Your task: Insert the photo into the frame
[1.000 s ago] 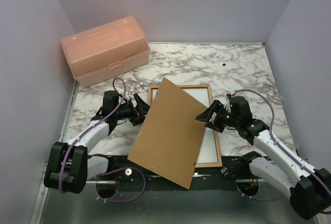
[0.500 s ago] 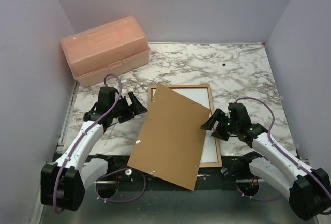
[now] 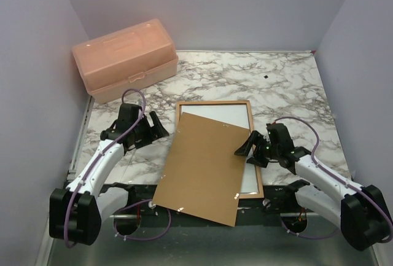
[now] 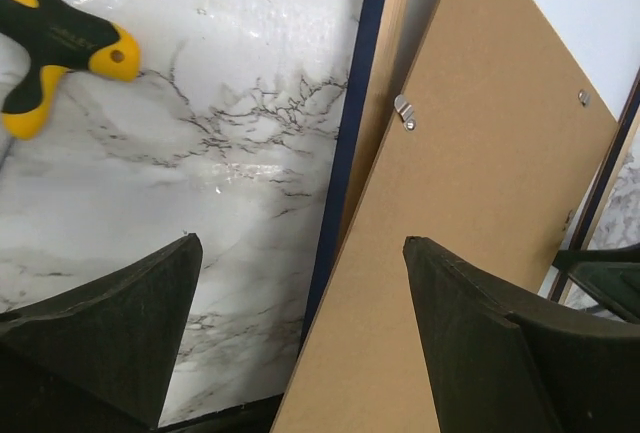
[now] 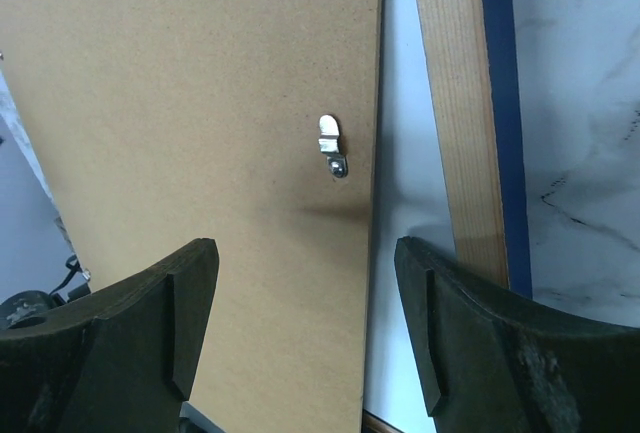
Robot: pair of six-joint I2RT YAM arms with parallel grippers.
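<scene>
The photo does not show in any view. The white sheet (image 3: pixel 236 121) inside the frame may be its blank back or only the pane, and I cannot tell which. The frame (image 3: pixel 215 102) lies flat, light-wood face up, in the middle of the overhead view, and its navy edge shows in both wrist views. The brown backing board (image 3: pixel 206 168) lies skewed across it, covering the frame's lower left and jutting past the lower rail toward the arm bases. Compared with a second ago, the board is less sharply turned: its corner no longer pokes above the top rail, and it sits closer to square, though not yet inside the rails. The left claw (image 3: pixel 157 125) is released and now sits back to the left of the board, grasping nothing. The right claw (image 3: pixel 247 146) is likewise released, just beside the board's right edge near a small metal clip (image 5: pixel 333 145). The board seems nudged toward alignment and let go, and it likely needs further squaring. The peach box (image 3: pixel 124 59) stands at the upper left of the marble tabletop (image 3: pixel 276 82).
</scene>
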